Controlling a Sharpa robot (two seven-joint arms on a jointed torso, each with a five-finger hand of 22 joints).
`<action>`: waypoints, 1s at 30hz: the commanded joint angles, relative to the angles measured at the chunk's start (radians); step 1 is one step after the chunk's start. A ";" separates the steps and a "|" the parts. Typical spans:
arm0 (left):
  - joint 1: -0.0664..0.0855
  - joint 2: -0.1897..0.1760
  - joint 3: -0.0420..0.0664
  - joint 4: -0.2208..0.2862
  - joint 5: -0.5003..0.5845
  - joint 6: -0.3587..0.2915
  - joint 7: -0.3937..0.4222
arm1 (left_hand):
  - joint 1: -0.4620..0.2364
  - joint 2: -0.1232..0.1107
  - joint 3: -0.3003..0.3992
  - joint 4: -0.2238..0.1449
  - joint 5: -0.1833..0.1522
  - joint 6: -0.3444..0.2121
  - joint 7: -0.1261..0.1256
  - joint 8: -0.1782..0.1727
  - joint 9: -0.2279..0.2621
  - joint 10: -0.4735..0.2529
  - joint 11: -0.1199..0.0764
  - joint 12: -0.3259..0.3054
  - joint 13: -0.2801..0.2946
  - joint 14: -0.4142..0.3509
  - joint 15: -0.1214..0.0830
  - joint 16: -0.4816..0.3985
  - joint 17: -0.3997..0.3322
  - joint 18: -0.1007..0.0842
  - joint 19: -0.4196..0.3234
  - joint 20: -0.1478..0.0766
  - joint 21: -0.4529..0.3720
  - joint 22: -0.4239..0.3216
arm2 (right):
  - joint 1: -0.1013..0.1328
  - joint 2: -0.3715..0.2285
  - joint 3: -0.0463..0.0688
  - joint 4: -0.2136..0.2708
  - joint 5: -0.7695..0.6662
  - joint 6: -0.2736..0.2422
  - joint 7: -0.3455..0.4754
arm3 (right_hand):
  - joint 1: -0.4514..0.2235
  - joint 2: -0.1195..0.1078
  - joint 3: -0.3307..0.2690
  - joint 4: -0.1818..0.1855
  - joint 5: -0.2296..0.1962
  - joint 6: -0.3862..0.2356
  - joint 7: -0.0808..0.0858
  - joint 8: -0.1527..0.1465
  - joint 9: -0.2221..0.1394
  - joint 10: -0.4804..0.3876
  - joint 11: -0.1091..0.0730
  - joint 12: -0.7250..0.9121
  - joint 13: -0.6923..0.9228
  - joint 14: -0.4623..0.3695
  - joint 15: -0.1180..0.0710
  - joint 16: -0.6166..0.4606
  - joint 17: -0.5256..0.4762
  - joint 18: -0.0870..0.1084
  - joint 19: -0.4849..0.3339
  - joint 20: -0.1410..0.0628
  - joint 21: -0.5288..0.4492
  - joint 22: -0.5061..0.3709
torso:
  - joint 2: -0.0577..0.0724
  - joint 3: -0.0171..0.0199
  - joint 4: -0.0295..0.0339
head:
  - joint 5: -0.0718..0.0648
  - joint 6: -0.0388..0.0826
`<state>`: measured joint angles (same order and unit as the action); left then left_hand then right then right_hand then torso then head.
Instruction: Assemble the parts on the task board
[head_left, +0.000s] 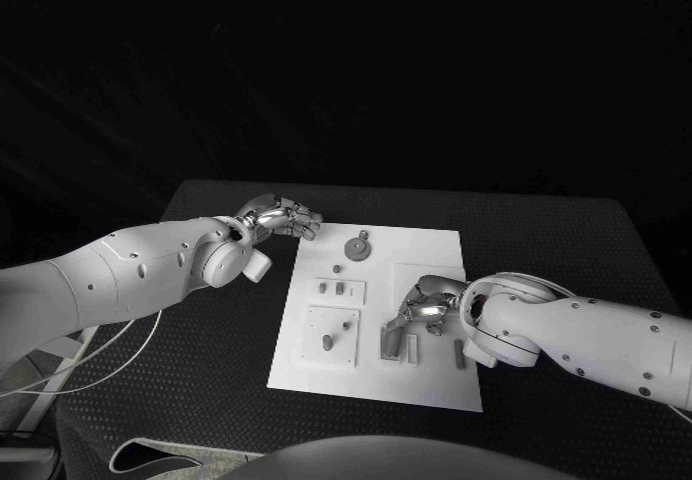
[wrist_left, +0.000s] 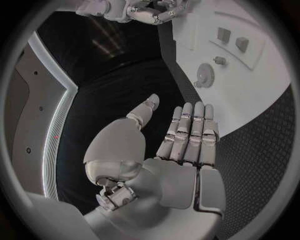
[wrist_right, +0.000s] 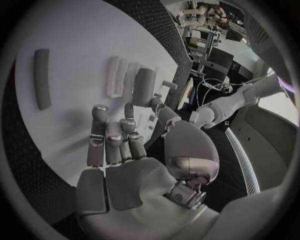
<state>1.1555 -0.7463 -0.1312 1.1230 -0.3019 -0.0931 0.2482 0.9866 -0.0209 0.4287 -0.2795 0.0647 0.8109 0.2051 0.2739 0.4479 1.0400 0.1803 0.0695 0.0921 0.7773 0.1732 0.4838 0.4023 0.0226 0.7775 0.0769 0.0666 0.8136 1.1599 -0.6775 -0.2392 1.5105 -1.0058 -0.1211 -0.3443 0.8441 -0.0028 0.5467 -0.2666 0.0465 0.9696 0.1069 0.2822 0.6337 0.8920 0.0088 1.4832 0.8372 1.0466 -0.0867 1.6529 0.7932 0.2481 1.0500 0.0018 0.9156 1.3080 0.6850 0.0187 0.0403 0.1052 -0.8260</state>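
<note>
The main risk sits with the task board (head_left: 433, 262) itself: it lies loose on the black surface (head_left: 577, 240), so a sideways push from the right hand (head_left: 430, 303) as it works among the parts could slide or skew the whole plate and throw off every later placement. A lesser risk is a slip at the grasp: in the right wrist view the right hand appears to hold a dark cylindrical part (wrist_right: 144, 86) between thumb and fingers above the board, though the contact is partly hidden, and a tilted or shallow hold could let it drop or jam at its seat. The smaller loose pieces nearby, such as the dark bar (head_left: 462, 354) near the board's near right edge and the gear (head_left: 356, 246) toward the far end, could be knocked by the arm's sweep. As for pose, the right arm reaches in low over the board's right side with the hand curled downward at its middle. The left hand (head_left: 283, 217) hovers just off the board's far left corner, fingers straight and together, thumb apart, grasping nothing.
</note>
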 joint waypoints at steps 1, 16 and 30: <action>0.001 0.002 0.001 0.003 0.003 0.011 0.004 | -0.004 -0.005 -0.002 -0.004 -0.006 -0.008 -0.001 -0.001 -0.001 -0.005 0.001 0.000 -0.002 -0.004 0.003 -0.007 0.002 0.012 -0.009 -0.001 0.005 0.001 | -0.005 -0.001 -0.004 0.002 0.065 0.011 0.007 | 0.007 0.020 0.000 -0.009 0.006 0.018 0.005 0.007 0.007 0.005 -0.004 0.003 -0.002 0.004 -0.009 0.014 0.001 0.014 0.003 0.004 -0.005 0.013 | 0.000 0.0002 0.0001 | 0.000 0.000; 0.001 0.000 0.001 0.005 0.003 0.015 -0.003 | -0.006 -0.007 -0.004 -0.003 -0.006 -0.012 0.001 -0.002 -0.002 -0.009 0.002 -0.001 -0.003 -0.005 0.004 -0.009 0.003 0.012 -0.010 0.000 0.005 0.001 | -0.005 -0.001 -0.004 -0.006 0.127 0.031 0.016 | -0.009 0.034 0.000 -0.008 0.006 0.033 -0.001 0.012 0.010 0.011 -0.009 0.001 -0.004 0.008 -0.014 0.013 0.000 0.014 0.006 0.004 -0.005 0.013 | 0.000 -0.0003 0.0003 | 0.001 0.001; 0.001 -0.001 0.001 0.005 0.003 0.015 -0.004 | -0.007 -0.007 -0.004 -0.002 -0.006 -0.013 0.002 -0.002 -0.002 -0.011 0.003 -0.002 -0.003 -0.006 0.004 -0.010 0.004 0.011 -0.011 0.000 0.004 0.001 | -0.005 0.003 0.000 -0.003 0.121 0.047 0.024 | -0.011 0.037 0.001 -0.008 0.006 0.034 -0.001 0.012 0.011 0.012 -0.010 0.000 -0.004 0.008 -0.015 0.013 -0.001 0.014 0.006 0.004 -0.006 0.013 | 0.000 -0.0001 0.0003 | 0.002 0.000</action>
<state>1.1557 -0.7476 -0.1312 1.1248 -0.3019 -0.0916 0.2390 0.9826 -0.0249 0.4287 -0.2795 0.0647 0.8038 0.2052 0.2739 0.4470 1.0362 0.1840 0.0695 0.0904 0.7747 0.1758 0.4799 0.4050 0.0226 0.7701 0.0766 0.0666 0.8137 1.1560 -0.6768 -0.2394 1.5050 -0.8862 -0.0946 -0.3307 0.8368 0.0398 0.5511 -0.2759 0.0543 1.0092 0.1066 0.2904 0.6434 0.9010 -0.0002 1.4835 0.8341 1.0522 -0.0963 1.6529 0.7930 0.2584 1.0506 0.0024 0.9158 1.3076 0.6850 0.0184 0.0405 0.1072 -0.8254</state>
